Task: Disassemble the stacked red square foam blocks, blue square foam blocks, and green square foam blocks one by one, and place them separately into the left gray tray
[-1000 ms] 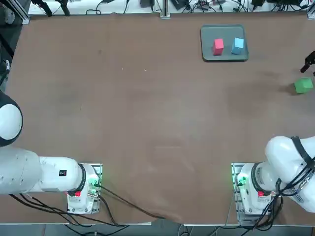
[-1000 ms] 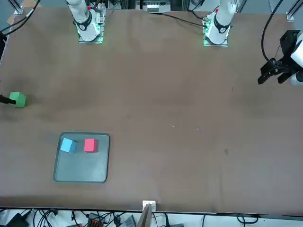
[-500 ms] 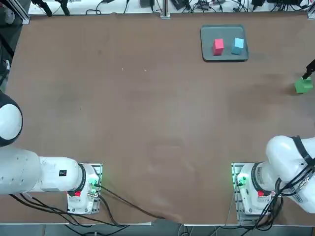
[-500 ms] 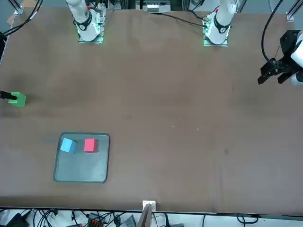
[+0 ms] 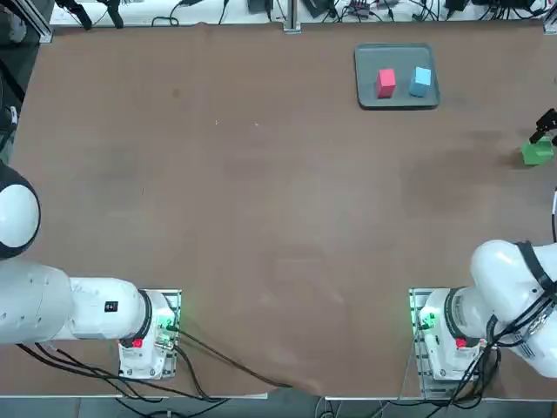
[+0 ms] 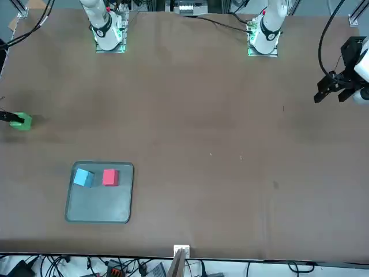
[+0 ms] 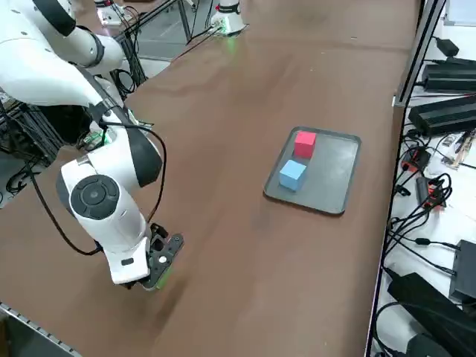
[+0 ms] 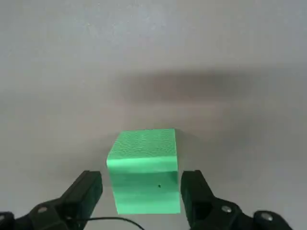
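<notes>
**Colours on my table**

I see a bright green foam cube [image 8: 145, 170] with a finely speckled top face, between my right gripper's [image 8: 143, 199] black fingers [image 8: 84, 191]. On the dark grey tray [image 5: 396, 98] sit a pinkish-red cube [image 5: 385, 82] and a light blue cube [image 5: 420, 81]. The table [image 5: 261, 192] is plain matte brown. My arm's [image 7: 104, 208] shells are white with black joints.
</notes>
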Tool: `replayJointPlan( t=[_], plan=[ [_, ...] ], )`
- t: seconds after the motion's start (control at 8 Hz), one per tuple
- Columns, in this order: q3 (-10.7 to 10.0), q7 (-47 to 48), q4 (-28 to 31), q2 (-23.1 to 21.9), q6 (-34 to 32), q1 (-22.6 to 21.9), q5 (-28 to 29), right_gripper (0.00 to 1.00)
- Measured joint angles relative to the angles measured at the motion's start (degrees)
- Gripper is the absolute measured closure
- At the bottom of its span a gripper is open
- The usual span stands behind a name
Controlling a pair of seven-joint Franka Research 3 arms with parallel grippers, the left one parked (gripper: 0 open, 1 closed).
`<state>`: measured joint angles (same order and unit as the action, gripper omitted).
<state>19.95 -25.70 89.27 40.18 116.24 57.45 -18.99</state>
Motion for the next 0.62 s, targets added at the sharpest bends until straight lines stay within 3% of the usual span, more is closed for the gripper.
replayJointPlan(
  t=[0.62],
  plan=[
    [0.00,-0.02,2.85,-0.02,3.52,1.20,-0.01,0.00]
  ],
)
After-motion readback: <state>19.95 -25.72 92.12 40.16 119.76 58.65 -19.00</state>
